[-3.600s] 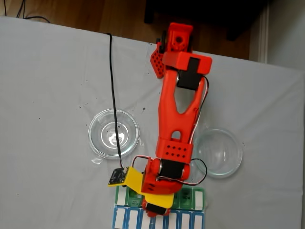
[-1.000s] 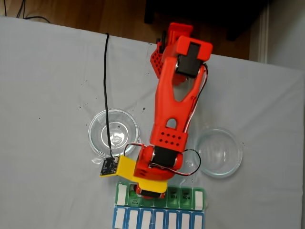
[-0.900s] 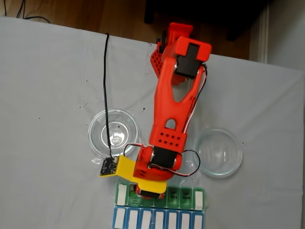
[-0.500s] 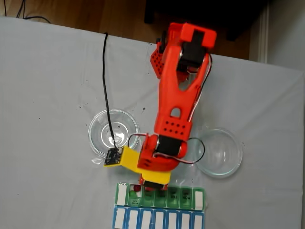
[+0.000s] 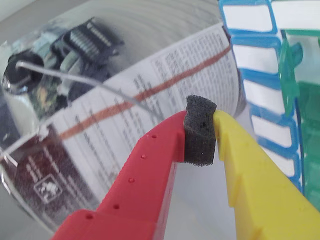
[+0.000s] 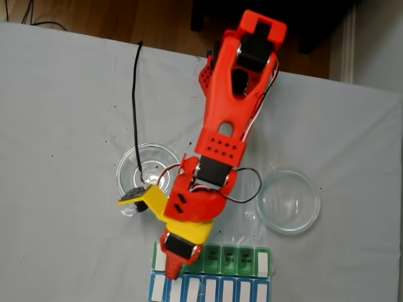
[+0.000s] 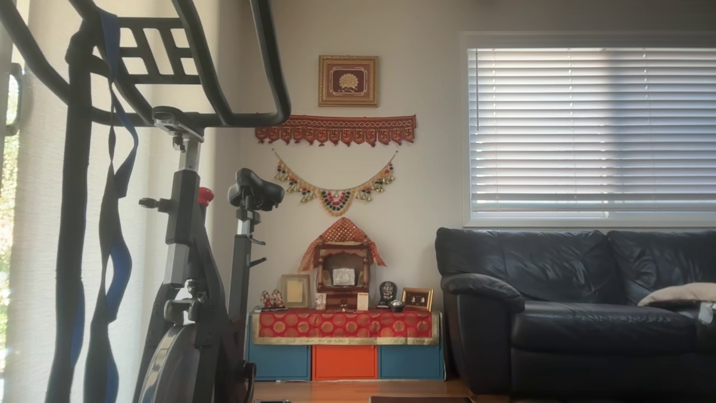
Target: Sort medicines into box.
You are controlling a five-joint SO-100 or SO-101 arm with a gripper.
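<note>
1. Gripper [image 5: 207, 131] state, read from the wrist view: the red finger and the yellow finger are pressed together on their dark foam pad [image 5: 200, 131], and no ball shows between them, so it looks clenched on nothing
2. Seen from the fixed view, the gripper [image 6: 171, 272] hangs over the left end of the box [image 6: 239, 257], near the seam between the green-lidded row and the blue-lidded row
3. No medicines can be made out in any current picture; the arm covers the leftmost compartments of the box, so whether balls already lie there cannot be told
4. In the fixed view the left glass dish [image 6: 146, 165] and the right glass dish [image 6: 288, 201] both look empty of balls, though the arm and a black cable [image 6: 134, 107] cross part of the left one
5. Through the wrist view, a curved glass wall [image 5: 100, 100] with distorted printed text and a red stripe lies behind the fingers, and the blue-lidded row [image 5: 260, 90] and a green lid [image 5: 290, 75] of the box sit at the right edge
6. Judgement: with both dishes apparently bare and the fingers shut on nothing, the sorting seems near its end or between picks; what remains cannot be counted from these pictures
7. An other view looks at a room with a sofa [image 7: 576, 302] and an exercise bike [image 7: 190, 246], not the table
</note>
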